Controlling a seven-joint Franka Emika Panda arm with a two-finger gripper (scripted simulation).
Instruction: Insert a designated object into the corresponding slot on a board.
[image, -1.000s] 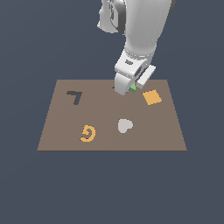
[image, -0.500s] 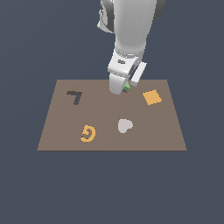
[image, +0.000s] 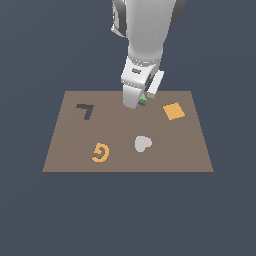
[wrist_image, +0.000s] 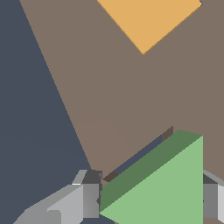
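Green triangle (wrist_image: 162, 188) was clamped in the gripper (image: 136, 101) near the far edge of the brown board (image: 65, 145), beside the orange square (image: 173, 111), plain dark-blue surroundings.

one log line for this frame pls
phase: insert | gripper: shut on green triangle | position: over board, near far edge | slot: partly visible | orange square: untouched

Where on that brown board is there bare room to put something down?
Bare patches on the board: between the dark hook cutout and the gripper, and the near right corner past the grey heart. Crowded around the gripper, green triangle and orange square.
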